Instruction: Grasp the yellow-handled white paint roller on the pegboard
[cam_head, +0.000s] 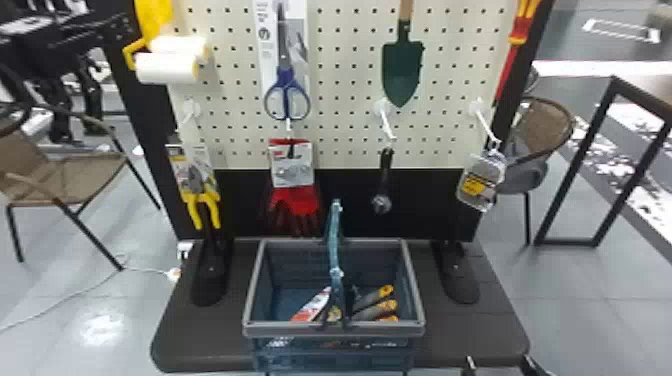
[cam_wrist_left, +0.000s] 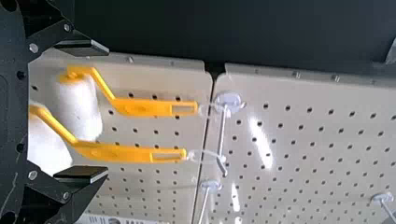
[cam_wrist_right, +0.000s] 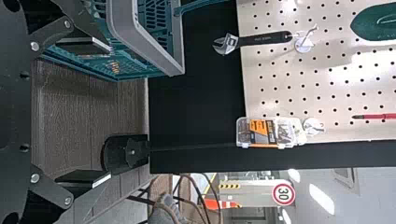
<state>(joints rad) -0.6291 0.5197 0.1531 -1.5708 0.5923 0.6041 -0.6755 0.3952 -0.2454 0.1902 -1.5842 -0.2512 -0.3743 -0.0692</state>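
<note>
Roller (cam_head: 167, 67) hangs at pegboard (cam_head: 345, 75) top-left corner, one of a pair: white sleeves, yellow handles, both hung from a hook. Left gripper (cam_wrist_left: 83, 111) faces that corner, fingers (cam_wrist_left: 79, 46) spread wide, both sleeves framed between them; can't tell if they touch. Right gripper (cam_wrist_right: 91, 111) also spread apart, holding nothing, low in front of pegboard beside basket (cam_wrist_right: 140, 42). Scissors (cam_head: 286, 97) and trowel (cam_head: 401, 65) hang on pegboard right of roller. Wrench (cam_wrist_right: 252, 39) hangs below trowel.
</note>
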